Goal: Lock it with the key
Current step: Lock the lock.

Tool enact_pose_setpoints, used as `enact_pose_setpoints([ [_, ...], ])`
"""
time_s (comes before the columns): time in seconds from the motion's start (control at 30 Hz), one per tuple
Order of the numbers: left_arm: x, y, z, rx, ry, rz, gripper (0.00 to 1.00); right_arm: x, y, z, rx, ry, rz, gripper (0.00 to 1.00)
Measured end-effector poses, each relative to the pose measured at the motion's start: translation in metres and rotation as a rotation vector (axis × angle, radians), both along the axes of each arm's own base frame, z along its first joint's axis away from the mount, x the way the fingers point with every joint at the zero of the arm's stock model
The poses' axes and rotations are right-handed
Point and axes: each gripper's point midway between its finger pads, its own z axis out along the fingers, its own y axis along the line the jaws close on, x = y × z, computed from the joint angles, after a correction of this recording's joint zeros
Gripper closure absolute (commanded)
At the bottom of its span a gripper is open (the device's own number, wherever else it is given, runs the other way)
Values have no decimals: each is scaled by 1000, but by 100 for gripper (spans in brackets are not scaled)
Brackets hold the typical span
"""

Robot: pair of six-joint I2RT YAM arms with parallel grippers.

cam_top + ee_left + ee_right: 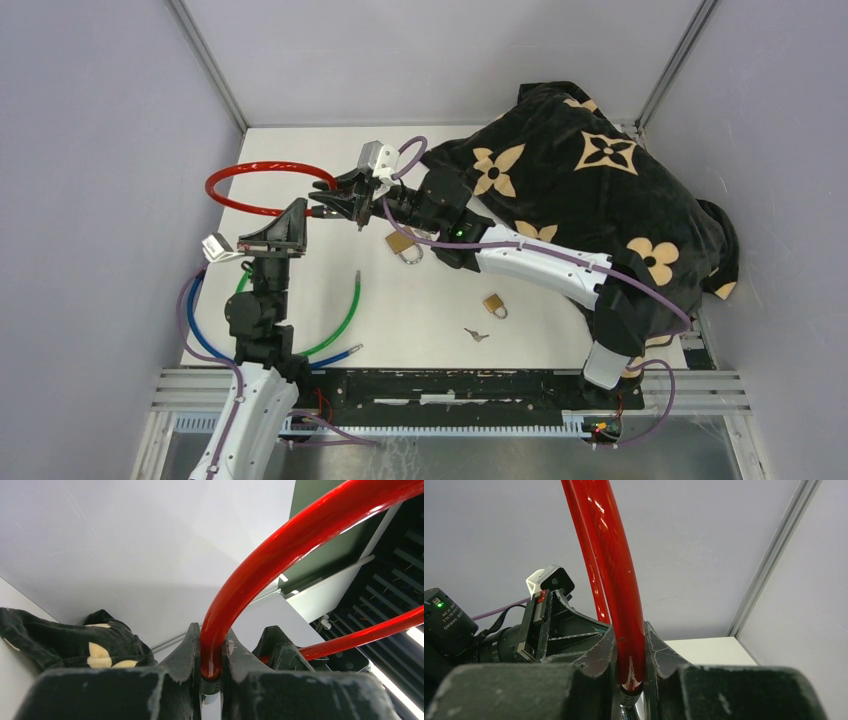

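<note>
Clamped on red cable ends with left gripper and right gripper, far left. Line ends up squarely, untwisted, for the padlock.

Both wrist views cut the red cable off at the top edge. Each gripped end shows between the fingers of the left end effector and the right end effector. From above, the key can be made out, but not the keyholes of the farther padlock and the nearer padlock. The black cloth hides the far right corner of the surface.
</note>
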Motion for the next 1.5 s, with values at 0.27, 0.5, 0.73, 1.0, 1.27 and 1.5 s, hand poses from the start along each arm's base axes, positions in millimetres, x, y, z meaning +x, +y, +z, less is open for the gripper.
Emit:
enact_pose_setpoints([
  [0.27, 5, 2, -5, -46, 34, -10, 98, 2, 4, -8, -11, -5, 9, 100],
  [0.5, 16, 3, -26, -114, 137, -29, 98, 6, 10, -29, -58, -47, 48, 100],
  [0.73, 20, 3, -37, -153, 191, -39, 98, 15, 11, -41, -96, -79, 33, 100],
  [1.0, 26, 5, -49, -156, 241, -24, 98, 20, 16, -57, -155, -119, 15, 99],
  [1.27, 28, 11, -50, -166, 247, 3, 98, 14, 30, -54, -166, -161, 53, 98],
  [1.5, 29, 17, -49, -174, 238, 32, 98, 18, 38, -55, -180, -170, 56, 100],
])
